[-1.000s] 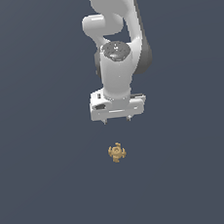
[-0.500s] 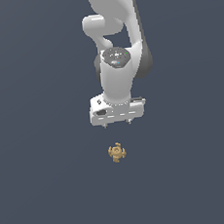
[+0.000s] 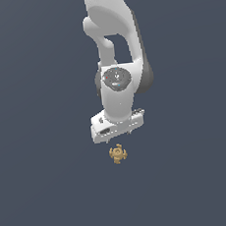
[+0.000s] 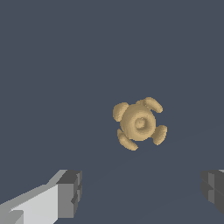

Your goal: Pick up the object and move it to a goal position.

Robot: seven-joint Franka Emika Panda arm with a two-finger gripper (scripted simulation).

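Note:
The object [image 3: 118,154] is a tiny tan-gold piece with four short prongs around a round hub. It lies on the dark grey floor, just below the white hand in the exterior view. My gripper [image 3: 121,135] hangs close above it, pointing down, with only short finger stubs showing under the hand. In the wrist view the object [image 4: 139,123] lies apart from the gripper [image 4: 142,192], a little off the line between the dark fingertips [image 4: 70,194], and touches neither. The jaws stand wide apart and hold nothing.
The floor [image 3: 44,191] is a plain dark grey surface. The white arm [image 3: 112,46] rises straight up behind the hand.
The hand has come down toward the object over both steps and now sits just above it. The object has not moved.

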